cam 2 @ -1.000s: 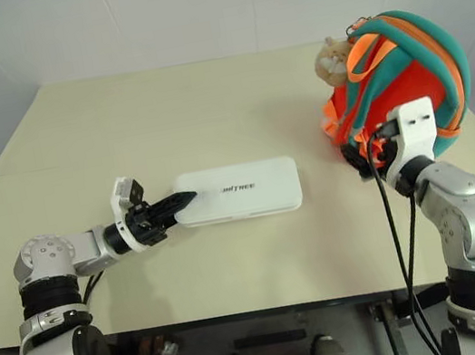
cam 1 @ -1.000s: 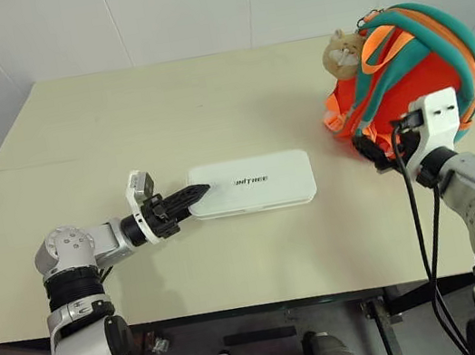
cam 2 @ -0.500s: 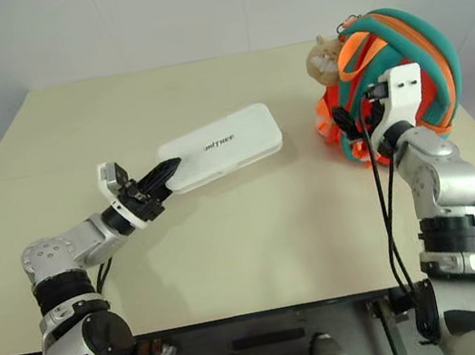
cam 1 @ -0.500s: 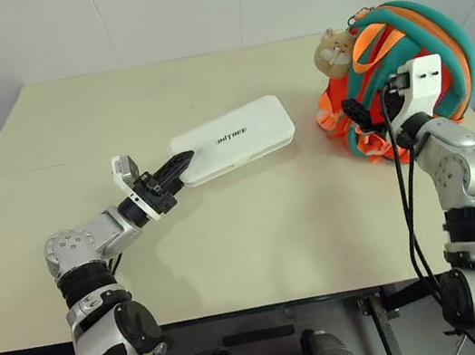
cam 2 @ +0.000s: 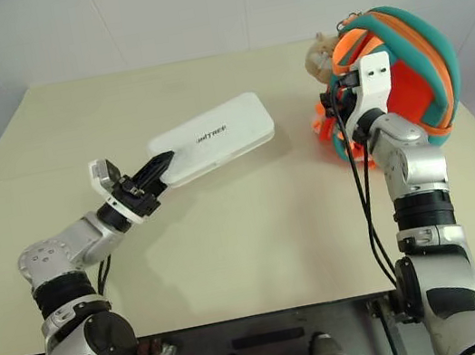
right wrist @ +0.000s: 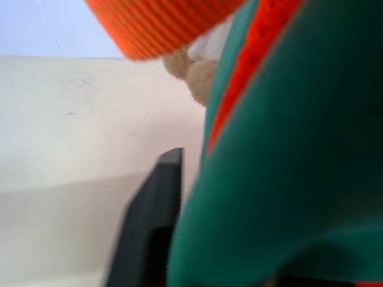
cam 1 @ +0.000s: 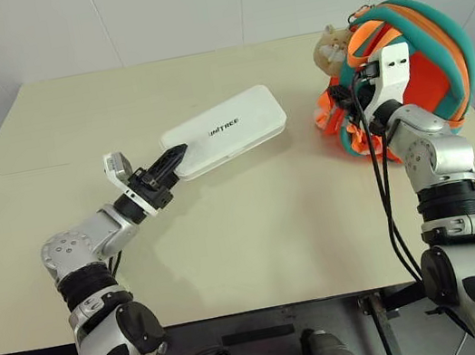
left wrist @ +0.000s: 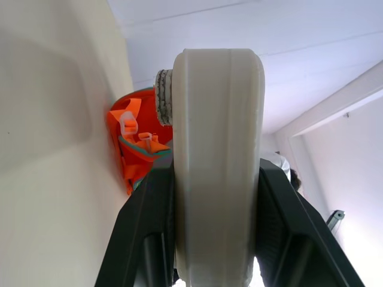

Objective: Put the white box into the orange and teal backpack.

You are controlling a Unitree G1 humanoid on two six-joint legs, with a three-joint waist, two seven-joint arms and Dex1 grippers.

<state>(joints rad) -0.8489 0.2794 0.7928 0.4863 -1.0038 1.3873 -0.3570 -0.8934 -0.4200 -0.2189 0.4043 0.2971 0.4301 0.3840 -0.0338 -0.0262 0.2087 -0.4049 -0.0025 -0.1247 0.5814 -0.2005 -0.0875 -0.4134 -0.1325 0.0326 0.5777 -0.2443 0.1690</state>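
Note:
The white box (cam 1: 229, 129) hangs above the table, tilted, with its far end towards the orange and teal backpack (cam 1: 430, 42). My left gripper (cam 1: 177, 157) is shut on the box's near left corner. In the left wrist view the box's end (left wrist: 218, 149) sits clamped between the black fingers (left wrist: 143, 239), and the backpack (left wrist: 134, 149) shows beyond it. The backpack stands at the table's right side. My right gripper (cam 1: 345, 108) is pressed against its front at the teal trim (right wrist: 287, 179), which hides part of the gripper.
A tan plush charm (cam 1: 332, 49) hangs at the backpack's upper left. The beige table (cam 1: 256, 229) has a seam along its left part. A white wall runs behind it. Black cables hang from my right forearm.
The left gripper has lifted the box off the table and swung its far end up towards the backpack. The right gripper has moved forward against the backpack's front.

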